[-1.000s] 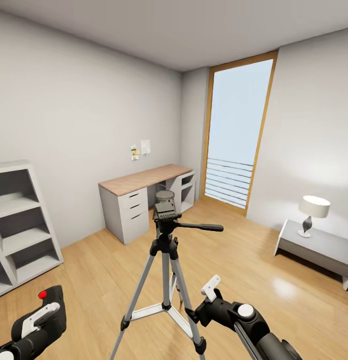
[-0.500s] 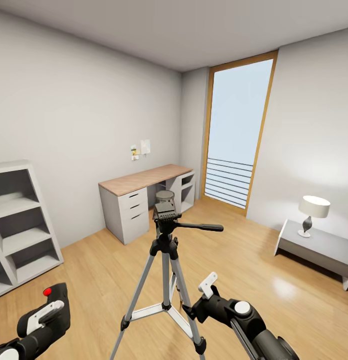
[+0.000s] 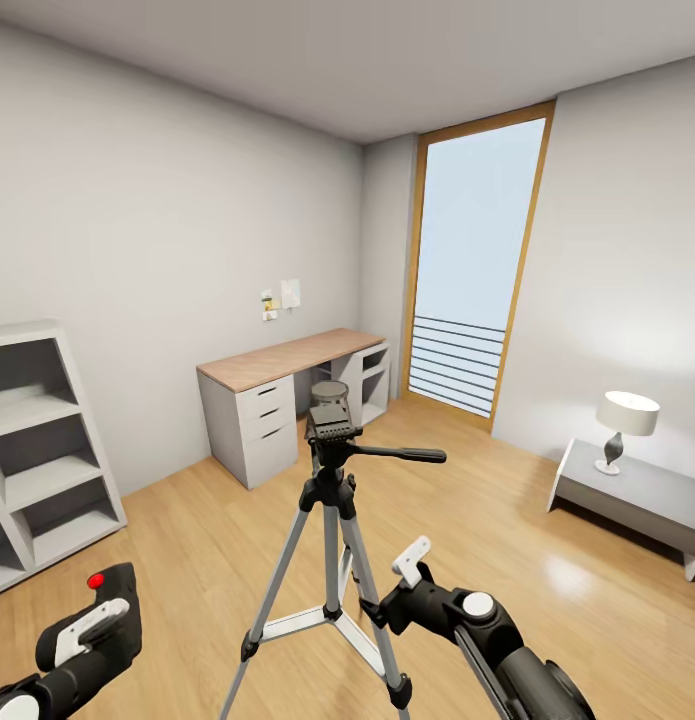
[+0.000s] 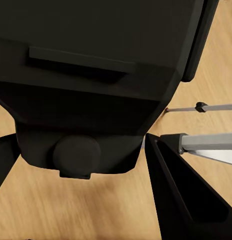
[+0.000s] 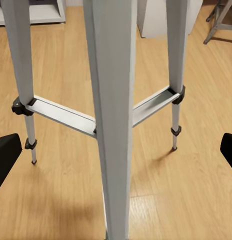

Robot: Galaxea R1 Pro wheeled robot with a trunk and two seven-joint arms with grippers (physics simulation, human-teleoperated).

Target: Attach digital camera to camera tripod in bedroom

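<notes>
Left gripper: low at the lower left of the head view, my fingers clamped on the digital camera, its red button on top.
Digital camera up close: in the left wrist view its black body sits between my two dark fingers.
Right gripper: lower centre-right of the head view, just beside a leg of the camera tripod; fingers spread wide apart, tips at opposite edges of the right wrist view.
Camera tripod: upright at the frame's centre on the wood floor, black head bare, pan handle pointing right.
Tripod legs: silver legs and cross braces close before my right wrist.
Desk: behind the tripod, against the grey wall.
Shelves: left edge.
Lamp: right, on a low grey table.
</notes>
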